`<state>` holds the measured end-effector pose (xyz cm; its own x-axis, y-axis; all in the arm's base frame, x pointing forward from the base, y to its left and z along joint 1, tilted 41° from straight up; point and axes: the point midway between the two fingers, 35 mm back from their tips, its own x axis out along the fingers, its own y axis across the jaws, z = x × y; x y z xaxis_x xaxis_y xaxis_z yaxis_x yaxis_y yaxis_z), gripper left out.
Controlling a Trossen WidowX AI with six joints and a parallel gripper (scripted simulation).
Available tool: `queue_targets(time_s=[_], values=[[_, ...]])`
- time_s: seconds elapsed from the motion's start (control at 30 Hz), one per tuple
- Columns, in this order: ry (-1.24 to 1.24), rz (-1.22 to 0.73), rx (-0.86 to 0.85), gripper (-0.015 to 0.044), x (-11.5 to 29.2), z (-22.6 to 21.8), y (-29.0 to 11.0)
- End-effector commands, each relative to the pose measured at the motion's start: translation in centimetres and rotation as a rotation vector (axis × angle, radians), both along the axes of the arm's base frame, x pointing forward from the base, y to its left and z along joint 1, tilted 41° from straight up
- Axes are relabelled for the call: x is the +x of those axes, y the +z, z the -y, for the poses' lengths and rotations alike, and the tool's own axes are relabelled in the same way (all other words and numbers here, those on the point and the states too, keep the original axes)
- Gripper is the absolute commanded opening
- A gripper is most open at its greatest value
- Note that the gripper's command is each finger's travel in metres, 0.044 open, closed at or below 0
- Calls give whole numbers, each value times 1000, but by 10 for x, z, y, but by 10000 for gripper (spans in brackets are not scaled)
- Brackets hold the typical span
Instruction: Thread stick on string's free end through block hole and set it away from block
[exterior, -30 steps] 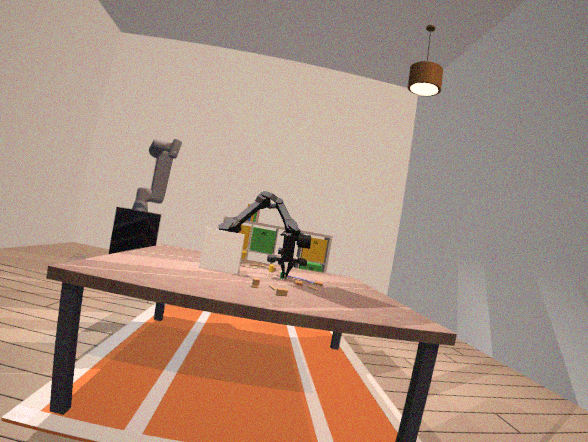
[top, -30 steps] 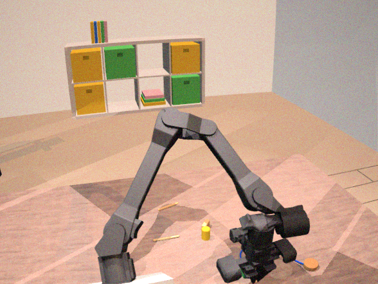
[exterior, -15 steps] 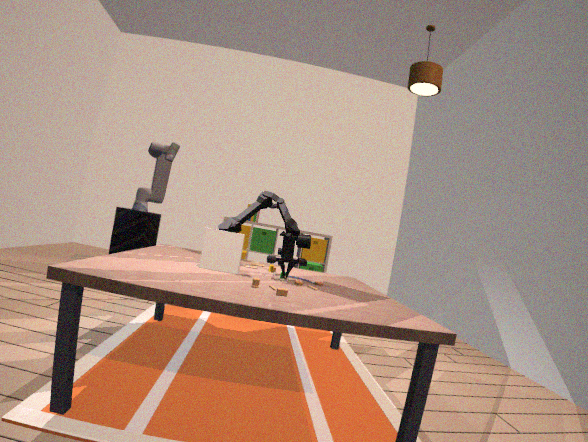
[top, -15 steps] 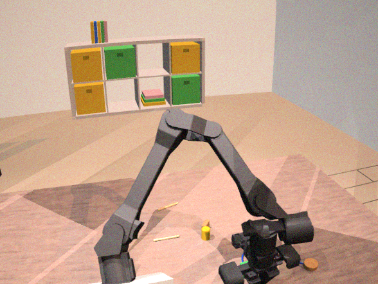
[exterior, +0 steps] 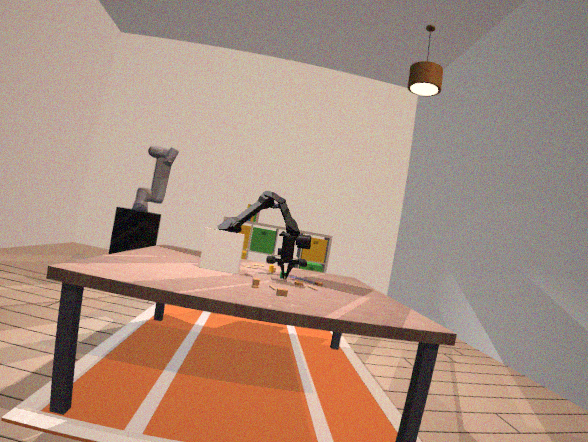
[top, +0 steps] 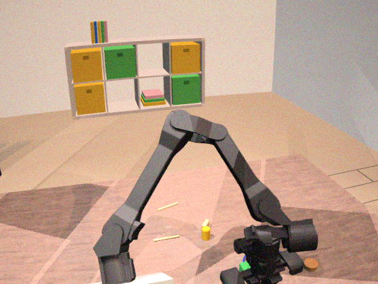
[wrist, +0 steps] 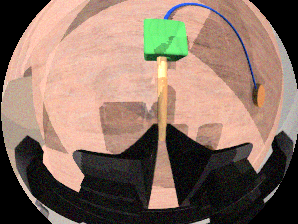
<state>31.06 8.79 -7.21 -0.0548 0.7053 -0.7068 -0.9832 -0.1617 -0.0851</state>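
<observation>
Stick (wrist: 160,106) is clamped in the gripper (wrist: 158,152), far end at the near face of the green block (wrist: 165,39), presumably in its hole, so that pulling draws the string (wrist: 222,24) through. String is seen arcing from behind the block to the button (wrist: 260,94) in wrist view only. Loose sticks (top: 168,206) and yellow cylinder (top: 206,233) are shown clearly only from the top.

In the wrist view the stick (wrist: 161,106) is clamped in the gripper (wrist: 160,156) and runs forward into the block (wrist: 165,39) on the table (wrist: 87,76). Behind the block the string (wrist: 220,26) arcs right — down to the button (wrist: 260,94), well apart.
</observation>
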Motion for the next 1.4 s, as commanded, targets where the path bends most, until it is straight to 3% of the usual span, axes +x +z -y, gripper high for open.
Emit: queue_targets(time_s=[0.0,1.37], values=[[1,2,-3,0,4,4,-4],[26,-40,-14,0,10,32,-36]])
